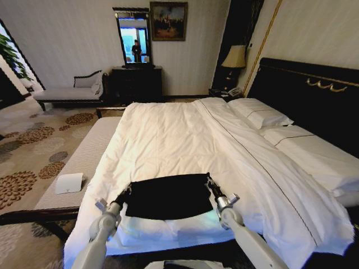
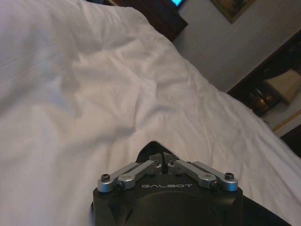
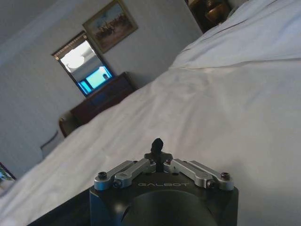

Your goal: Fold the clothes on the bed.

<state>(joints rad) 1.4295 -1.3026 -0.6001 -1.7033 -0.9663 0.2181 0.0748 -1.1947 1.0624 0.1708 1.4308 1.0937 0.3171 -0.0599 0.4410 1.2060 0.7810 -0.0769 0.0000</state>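
While both sets of jaws are drawn together on pinches of black cloth, we hold the T-shirt (image 1: 167, 195) by two upper corners, so any slip on one side spoils the fold. Our left gripper (image 1: 127, 193) sits at the T-shirt's left far corner, and in the left wrist view (image 2: 160, 162) its linkage is folded in with a peak of dark fabric rising between the fingertips. Our right gripper (image 1: 210, 183) sits at the T-shirt's right far corner, and in the right wrist view (image 3: 157, 149) only a small tuft of black pokes out past the closed tips.

That tuft looks like the thinner grip, and we judge it the likelier one to pull free if the arms move unevenly. The T-shirt lies as a dark rectangle, apparently already doubled over. No lettering shows.

Beneath the T-shirt is the white duvet (image 1: 174, 140) of the bed (image 1: 303, 84), loose and wrinkled. A pinch that has caught duvet along with shirt would drag the bedding, though we cannot tell whether either has. The T-shirt's near edge lies close to the mattress's near side, so a pull toward us could slide it off. Left of the T-shirt, the striped bench (image 1: 84, 162) stands clear but for a small white object.
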